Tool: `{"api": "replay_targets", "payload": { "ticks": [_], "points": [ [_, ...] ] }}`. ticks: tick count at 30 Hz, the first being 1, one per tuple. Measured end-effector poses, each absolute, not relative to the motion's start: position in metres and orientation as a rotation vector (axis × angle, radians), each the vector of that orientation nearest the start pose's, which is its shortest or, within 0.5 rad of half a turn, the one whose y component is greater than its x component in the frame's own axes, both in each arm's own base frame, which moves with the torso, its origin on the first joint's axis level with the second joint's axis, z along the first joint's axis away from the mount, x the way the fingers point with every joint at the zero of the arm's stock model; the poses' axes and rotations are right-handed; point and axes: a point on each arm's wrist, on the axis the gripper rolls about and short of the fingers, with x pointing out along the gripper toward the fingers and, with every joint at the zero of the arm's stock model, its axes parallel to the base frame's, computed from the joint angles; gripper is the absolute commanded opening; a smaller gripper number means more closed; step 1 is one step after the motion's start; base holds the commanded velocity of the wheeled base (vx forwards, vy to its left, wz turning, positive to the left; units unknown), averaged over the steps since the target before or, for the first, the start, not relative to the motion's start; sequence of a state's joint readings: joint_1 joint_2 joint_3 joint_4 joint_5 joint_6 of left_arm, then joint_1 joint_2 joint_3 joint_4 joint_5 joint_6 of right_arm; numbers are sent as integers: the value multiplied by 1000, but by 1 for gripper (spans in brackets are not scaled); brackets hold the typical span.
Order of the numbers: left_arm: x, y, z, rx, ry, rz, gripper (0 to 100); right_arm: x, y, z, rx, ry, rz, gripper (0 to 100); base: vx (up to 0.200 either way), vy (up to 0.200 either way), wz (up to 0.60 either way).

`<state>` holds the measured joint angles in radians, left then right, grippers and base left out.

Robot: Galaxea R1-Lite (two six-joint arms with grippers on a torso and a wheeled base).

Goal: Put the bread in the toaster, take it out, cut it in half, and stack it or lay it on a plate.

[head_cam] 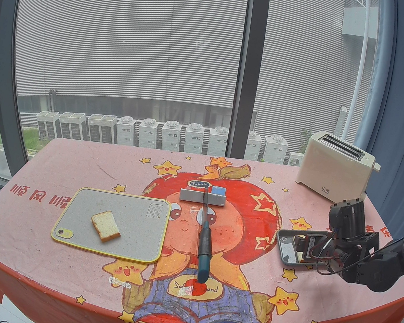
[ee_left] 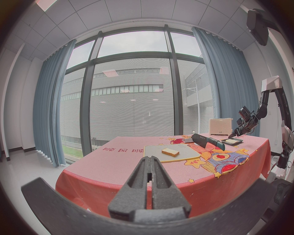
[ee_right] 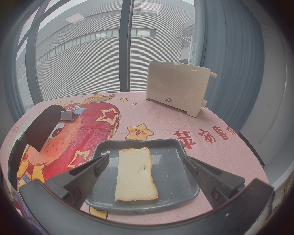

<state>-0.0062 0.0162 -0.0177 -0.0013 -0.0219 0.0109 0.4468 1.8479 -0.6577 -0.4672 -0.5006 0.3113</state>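
Lying flat in the grey plate [ee_right: 173, 179] near the table's [head_cam: 63, 165] right edge, one bread half [ee_right: 134, 174] sits to one side of the middle, which leaves bare plate beside it, room enough, I judge, to lay its partner alongside or stack it on top. The right claw [ee_right: 145, 160] hangs low over it with its fingers spread wide, one to each side of the half and gripping nothing; that fits a piece set down and let go, so this part of the task looks done. The second half [head_cam: 105, 226] rests on the cutting board [head_cam: 138, 225] well apart on the table's left, a sign that the cut was made there and this piece waits to be carried across. Between board and plate lies the knife [head_cam: 204, 251], its handle toward the robot for an easy grasp and its blade propped on a small grey rest [head_cam: 202, 197], which keeps the edge off the cloth. The toaster [head_cam: 335, 168] stands at the far right corner behind the plate, its slots showing no bread, so I take toasting as finished. The left claw [ee_left: 150, 159] is held off the table's left side, a little above its height, fingers pressed together on nothing, parked out of the way. Fetching the second half is probably next, and the left arm is the nearer one.
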Motion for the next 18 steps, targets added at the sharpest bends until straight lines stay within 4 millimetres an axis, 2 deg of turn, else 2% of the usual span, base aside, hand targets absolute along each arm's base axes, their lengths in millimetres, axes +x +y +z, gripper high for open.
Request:
{"api": "replay_targets", "payload": {
  "ticks": [11,18],
  "points": [
    [-23,0,81,10,-3,-27,0,267,117,91,-27,617,-147,100,0,0,0],
    [-23,0,81,10,-3,-28,0,265,116,100,-13,590,-140,100,0,0,0]
  ]
}}
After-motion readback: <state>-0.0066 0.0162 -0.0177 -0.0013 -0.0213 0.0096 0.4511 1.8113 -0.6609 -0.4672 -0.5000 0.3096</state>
